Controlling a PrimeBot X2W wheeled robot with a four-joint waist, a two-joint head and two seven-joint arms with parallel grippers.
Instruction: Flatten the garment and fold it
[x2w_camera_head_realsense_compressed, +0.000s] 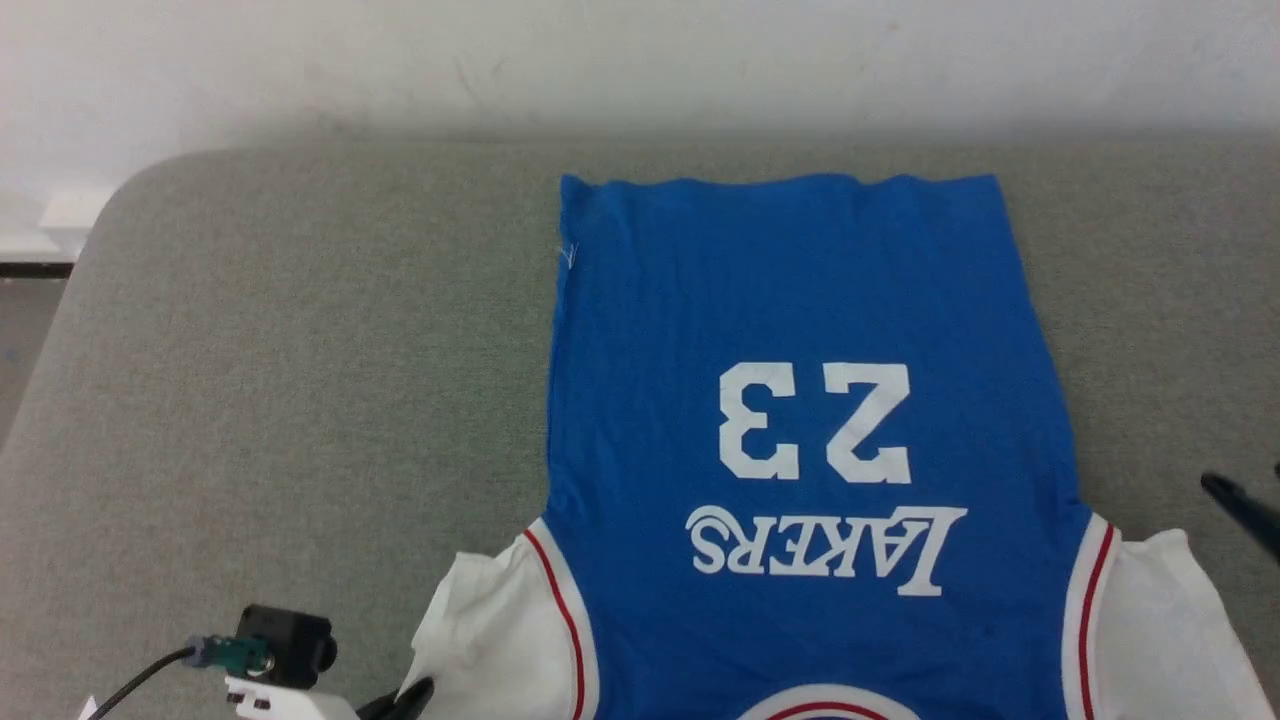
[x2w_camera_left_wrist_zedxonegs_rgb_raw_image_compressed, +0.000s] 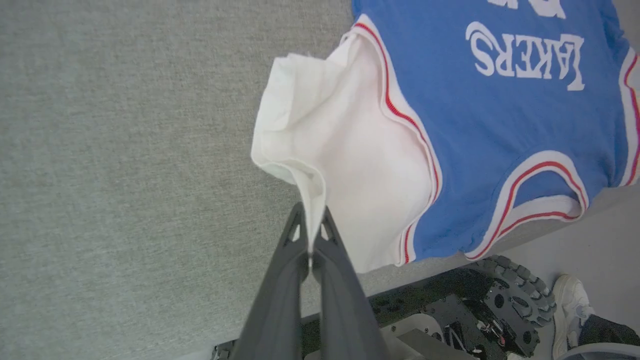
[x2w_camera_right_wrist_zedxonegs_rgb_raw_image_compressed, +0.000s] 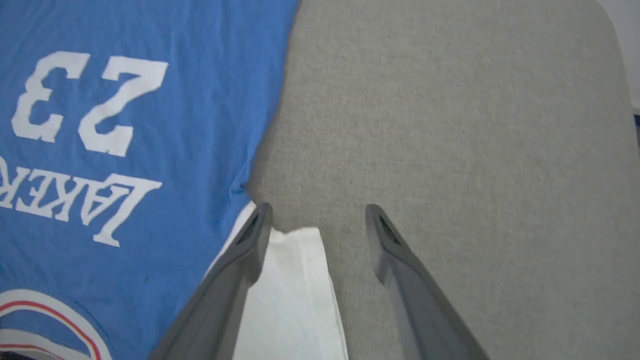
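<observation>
garment: blue LAKERS 23 tee (x2w_camera_head_realsense_compressed: 800, 300), print-up on the grey padded table (x2w_camera_head_realsense_compressed: 300, 350), centre-right of the head view. The hem is at the top and the collar runs off the bottom edge. The body looks pretty flat to me.
left sleeve: white (x2w_camera_left_wrist_zedxonegs_rgb_raw_image_compressed: 350, 150), bunched and pulled up into a ridge in the middle of the left wrist view. My guess is it's held like that so it can be tugged out flat.
left gripper: (x2w_camera_left_wrist_zedxonegs_rgb_raw_image_compressed: 312, 215) jaws clamped on that sleeve's edge, lower middle of the same view. The fingers point up the frame, close to the table's near edge.
right sleeve: white (x2w_camera_right_wrist_zedxonegs_rgb_raw_image_compressed: 295, 290), lying flat at bottom centre of the right wrist view.
right gripper: (x2w_camera_right_wrist_zedxonegs_rgb_raw_image_compressed: 317, 210) jaws spread wide, the sleeve's end between them — nothing pinched.
right arm pose: angled down over the sleeve, fingers pointing up the frame.
stage: looks like smoothing the sleeves — no fold made yet, I'd say.
</observation>
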